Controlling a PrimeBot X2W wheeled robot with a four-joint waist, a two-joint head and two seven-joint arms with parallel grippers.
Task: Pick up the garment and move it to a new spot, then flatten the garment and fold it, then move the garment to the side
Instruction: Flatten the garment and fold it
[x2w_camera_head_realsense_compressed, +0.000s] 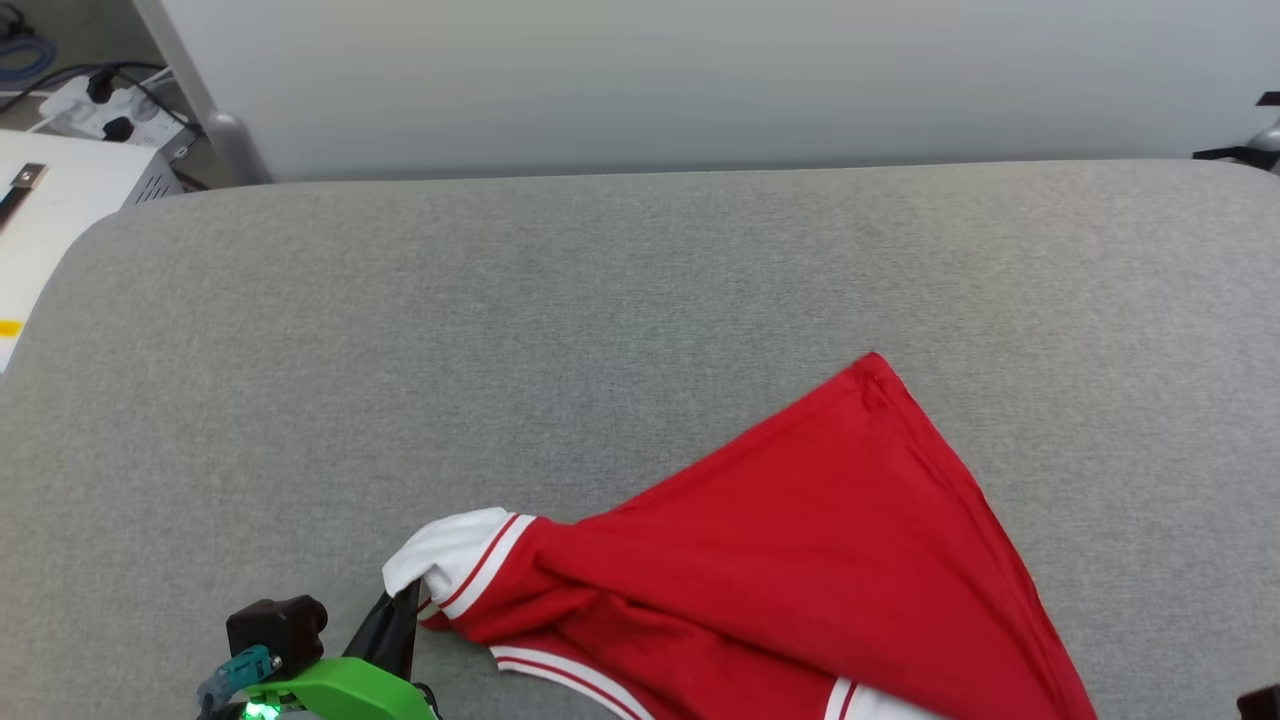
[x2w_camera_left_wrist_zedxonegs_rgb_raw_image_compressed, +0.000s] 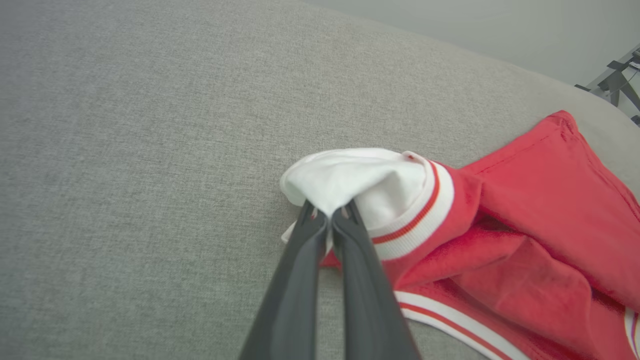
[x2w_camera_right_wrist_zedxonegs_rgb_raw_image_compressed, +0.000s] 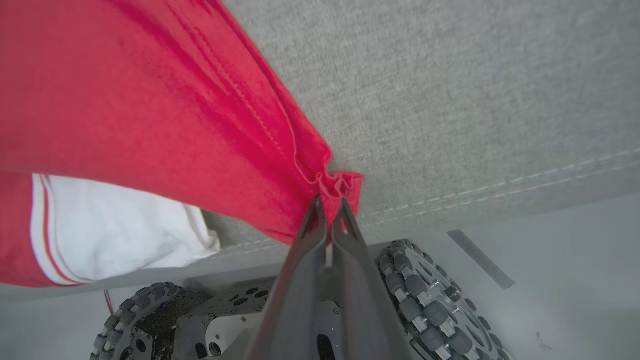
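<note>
Head view: the left gripper (x2w_camera_head_realsense_compressed: 408, 600) sits at the near edge of the grey padded bench (x2w_camera_head_realsense_compressed: 500, 350), left of centre. Its jaws are pressed onto the white sleeve (x2w_camera_head_realsense_compressed: 455, 550) of the garment (x2w_camera_head_realsense_compressed: 800, 540). The red jersey spreads from there along the near edge toward the near right corner. One red corner points to the bench's middle.

Left wrist view: the two dark fingers (x2w_camera_left_wrist_zedxonegs_rgb_raw_image_compressed: 300, 280) pinch a bunched fold of that sleeve above the striped trim.

Right wrist view: the right gripper (x2w_camera_right_wrist_zedxonegs_rgb_raw_image_compressed: 327, 215) pinches a puckered red hem corner at the bench's near edge. A second white sleeve (x2w_camera_right_wrist_zedxonegs_rgb_raw_image_compressed: 125, 235) hangs over that edge, above the robot's wheels (x2w_camera_right_wrist_zedxonegs_rgb_raw_image_compressed: 430, 300).
</note>
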